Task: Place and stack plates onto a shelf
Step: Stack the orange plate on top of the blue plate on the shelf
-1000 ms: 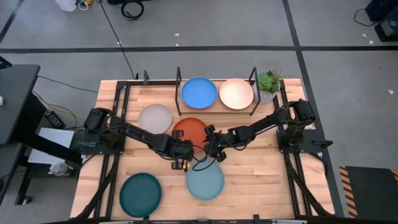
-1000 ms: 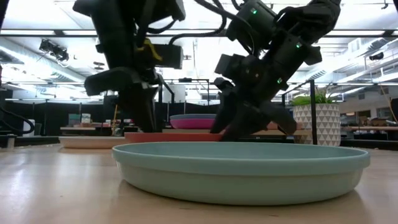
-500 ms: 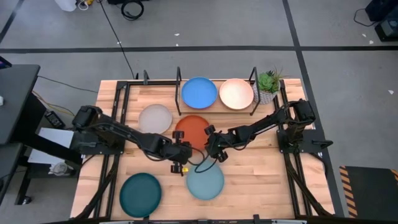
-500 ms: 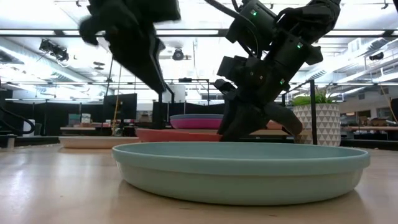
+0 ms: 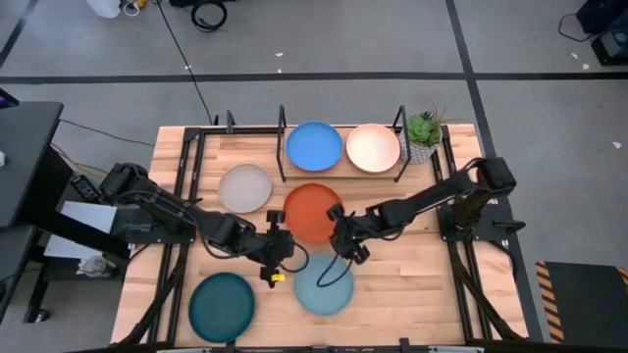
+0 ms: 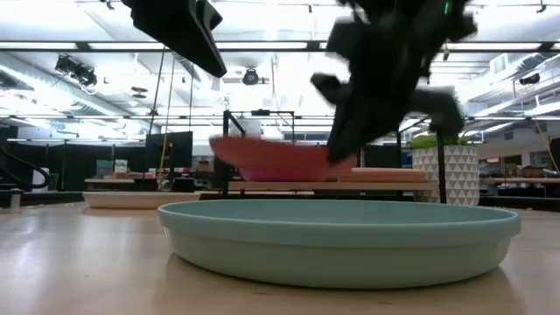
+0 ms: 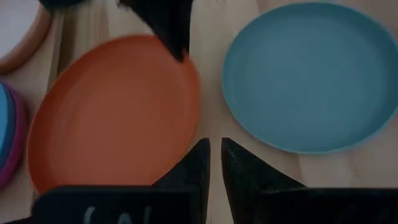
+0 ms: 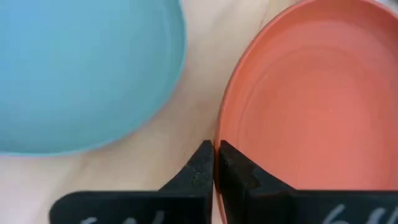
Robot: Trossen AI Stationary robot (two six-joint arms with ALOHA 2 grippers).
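Observation:
The orange plate (image 5: 312, 212) is at mid-table, and my right gripper (image 5: 340, 235) is shut on its rim. In the low view the orange plate (image 6: 271, 159) is raised and tilted. My left gripper (image 5: 279, 247) hovers near the plate's left side, its fingers close together with nothing between them (image 7: 214, 152). The light teal plate (image 5: 324, 284) sits flat on the table just in front. The shelf (image 5: 283, 129) at the far edge carries a blue plate (image 5: 315, 146) and a peach plate (image 5: 373, 148). My right gripper pinches the orange plate's rim (image 8: 219, 134) on its near right side, one finger outside the rim and one over the plate's inner face. The fingers slant down from the table's right. The plate looks lifted off the table and tilted.
A grey-white plate (image 5: 244, 187) lies left of the orange one, and a dark teal plate (image 5: 222, 306) is at the near left. A potted plant (image 5: 424, 132) stands beside the shelf's right end. Black shelf posts (image 5: 400, 120) rise around the shelf plates.
My right gripper has shut on the orange plate's rim and risen, lifting the plate off the table and tipping it. My left gripper has risen and drawn back toward the table's near left, away from the plate.

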